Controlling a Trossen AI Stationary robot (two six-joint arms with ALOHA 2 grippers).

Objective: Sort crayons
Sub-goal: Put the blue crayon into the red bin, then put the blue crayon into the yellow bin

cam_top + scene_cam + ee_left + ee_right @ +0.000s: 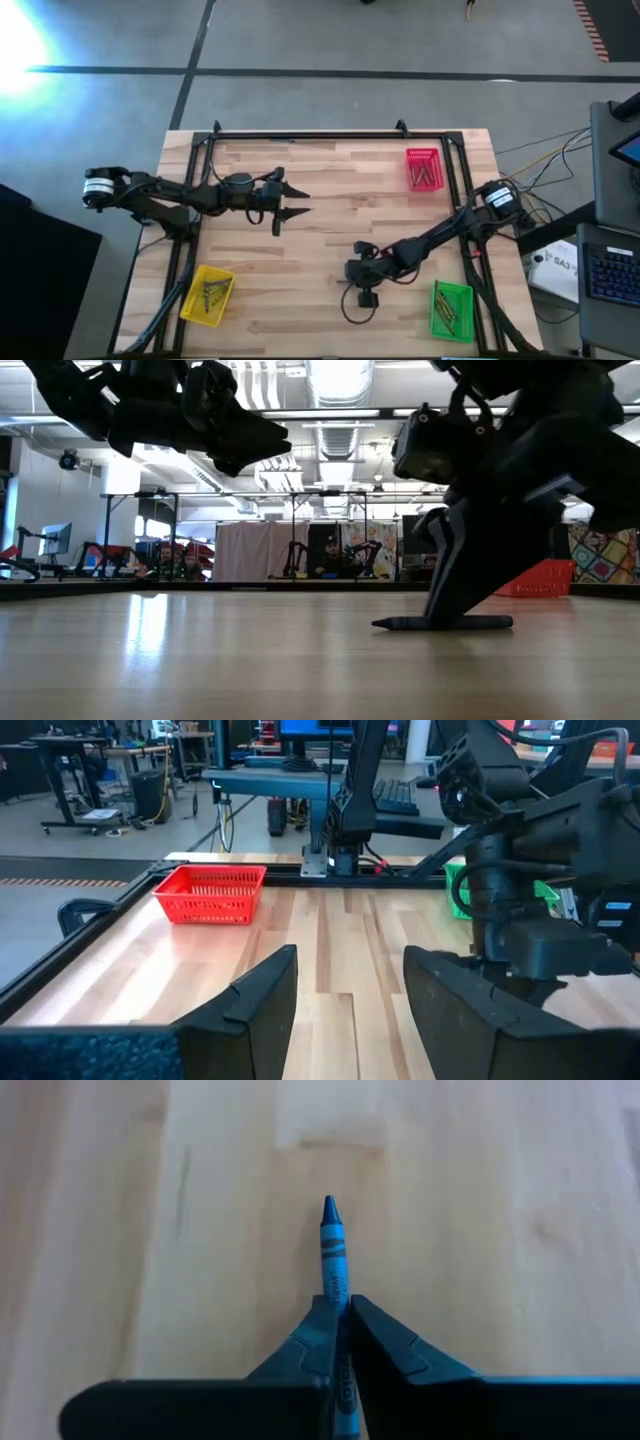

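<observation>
**Blue crayon pinched flat on the worktop, bins waiting at the edges**

A slim blue wax crayon with a paper wrapper (334,1255) lies flat on the pale wooden plank worktop (320,200), in the near-right part of it, between the yellow and green bins. It is clenched between the two dark fingers of the right gripper (342,1342), which are closed on its rear half so that the pointed tip projects forward beyond them. In the low view the crayon (443,623) is seen resting on the surface with the right gripper (455,622) set down directly over it, so a lift is judged not yet begun. The grip across the barrel, not at the tip, appears chosen so the stick can be carried level.

The bins are set toward the corners, which leaves the middle free for picking. A green rectangular plastic tray (451,310) holding several crayons stands just beside the working arm, at the near-right edge; a red rectangular plastic basket (424,168) with crayons sits at the far right; a yellow rectangular plastic tray (208,295) with crayons sits at the near left. Which one suits a blue crayon cannot be told.

The left gripper (293,202) is held above the worktop's left-centre, well apart, its fingers released and holding nothing, apparently parked clear of the right arm's path.
</observation>
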